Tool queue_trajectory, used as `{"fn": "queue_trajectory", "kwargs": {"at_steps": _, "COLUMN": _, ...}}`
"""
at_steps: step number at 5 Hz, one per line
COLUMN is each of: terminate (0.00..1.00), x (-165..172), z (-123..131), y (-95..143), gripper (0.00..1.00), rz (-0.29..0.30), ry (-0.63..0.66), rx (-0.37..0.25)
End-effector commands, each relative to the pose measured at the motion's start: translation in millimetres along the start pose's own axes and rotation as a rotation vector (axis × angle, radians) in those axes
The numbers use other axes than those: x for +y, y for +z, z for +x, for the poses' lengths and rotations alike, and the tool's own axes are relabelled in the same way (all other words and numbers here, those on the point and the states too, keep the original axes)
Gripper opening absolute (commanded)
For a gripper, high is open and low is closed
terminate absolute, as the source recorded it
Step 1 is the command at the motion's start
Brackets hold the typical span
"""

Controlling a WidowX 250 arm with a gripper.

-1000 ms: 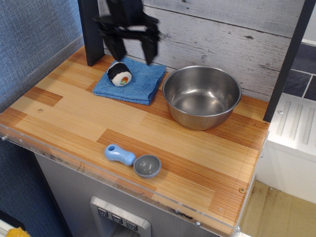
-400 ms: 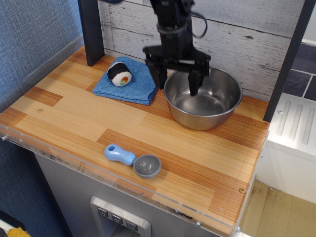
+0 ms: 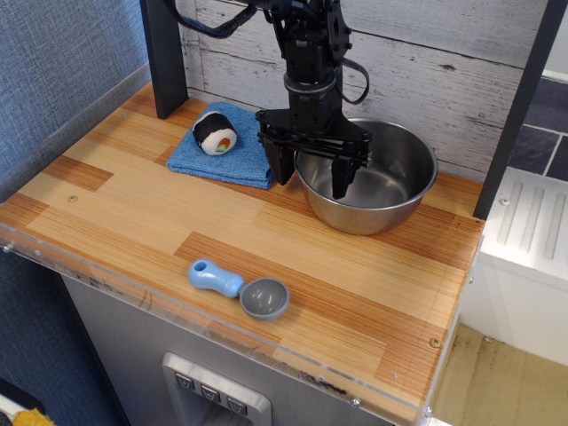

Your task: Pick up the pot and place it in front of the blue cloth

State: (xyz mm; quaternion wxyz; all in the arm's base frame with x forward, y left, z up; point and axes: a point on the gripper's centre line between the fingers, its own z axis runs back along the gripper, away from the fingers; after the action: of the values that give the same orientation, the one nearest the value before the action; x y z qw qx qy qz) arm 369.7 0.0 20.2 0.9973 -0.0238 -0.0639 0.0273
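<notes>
The pot (image 3: 382, 182) is a large shiny steel bowl standing on the wooden counter at the back right. The blue cloth (image 3: 232, 149) lies flat to its left, with a sushi roll toy (image 3: 215, 132) on it. My black gripper (image 3: 311, 176) is open and straddles the pot's left rim. One finger (image 3: 282, 164) is outside the wall, between pot and cloth. The other finger (image 3: 342, 177) is inside the bowl. The fingers have not closed on the rim.
A small grey scoop with a light blue handle (image 3: 238, 288) lies near the counter's front edge. A dark post (image 3: 164, 58) stands at the back left, another post (image 3: 519, 102) at the right. A white plank wall (image 3: 426, 62) runs close behind.
My gripper moved from above the cloth rightward to the pot, then came down lower, so its fingers now straddle the pot's left rim. The pot and cloth have not moved.
</notes>
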Motion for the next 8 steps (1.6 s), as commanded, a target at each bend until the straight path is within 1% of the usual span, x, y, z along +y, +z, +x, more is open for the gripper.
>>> {"fn": "queue_trajectory", "kwargs": {"at_steps": 1, "terminate": 0.0, "x": -3, "z": 5, "y": 7, "gripper": 0.0, "rz": -0.014, "ry": -0.013, "rx": -0.037}}
{"fn": "queue_trajectory", "kwargs": {"at_steps": 3, "terminate": 0.0, "x": -8, "z": 1, "y": 10, "gripper": 0.0, "rz": -0.014, "ry": -0.017, "rx": -0.043}}
{"fn": "queue_trajectory", "kwargs": {"at_steps": 5, "terminate": 0.0, "x": -10, "z": 5, "y": 16, "gripper": 0.0, "rz": -0.03, "ry": -0.036, "rx": -0.056}}
{"fn": "queue_trajectory", "kwargs": {"at_steps": 6, "terminate": 0.0, "x": -10, "z": 8, "y": 36, "gripper": 0.0, "rz": -0.052, "ry": -0.076, "rx": -0.065}}
{"fn": "queue_trajectory", "kwargs": {"at_steps": 7, "terminate": 0.0, "x": -10, "z": 7, "y": 71, "gripper": 0.0, "rz": -0.063, "ry": -0.091, "rx": -0.11}}
{"fn": "queue_trajectory", "kwargs": {"at_steps": 8, "terminate": 0.0, "x": -2, "z": -6, "y": 110, "gripper": 0.0, "rz": -0.019, "ry": -0.118, "rx": -0.112}}
